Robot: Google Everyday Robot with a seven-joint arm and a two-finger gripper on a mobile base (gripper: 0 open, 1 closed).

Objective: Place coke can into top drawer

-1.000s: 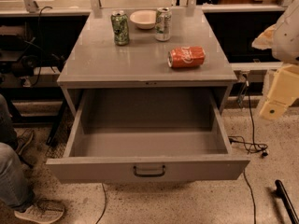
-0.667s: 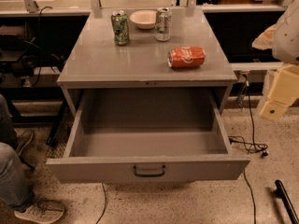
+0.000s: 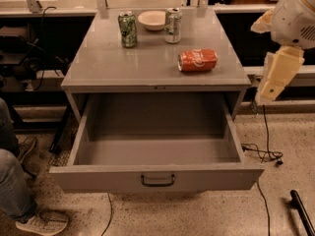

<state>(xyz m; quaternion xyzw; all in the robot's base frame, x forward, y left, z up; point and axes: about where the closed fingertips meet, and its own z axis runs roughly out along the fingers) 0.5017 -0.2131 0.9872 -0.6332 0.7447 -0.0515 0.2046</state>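
The coke can (image 3: pixel 197 60) lies on its side on the right part of the grey cabinet top (image 3: pixel 108 65). The top drawer (image 3: pixel 157 177) is pulled wide open below it, and its inside is bare. My arm (image 3: pixel 283 43) hangs at the right edge of the view, beside the cabinet and apart from the can. Of my gripper the pale fingers show, at the upper right beside the cabinet top, clear of the can and holding nothing that I can see.
A green can (image 3: pixel 128 29), a white bowl (image 3: pixel 152 19) and a white-green can (image 3: pixel 173 25) stand at the back of the cabinet top. A person's leg and shoe (image 3: pixel 29 215) are at the lower left. Cables (image 3: pixel 263 154) lie on the floor at right.
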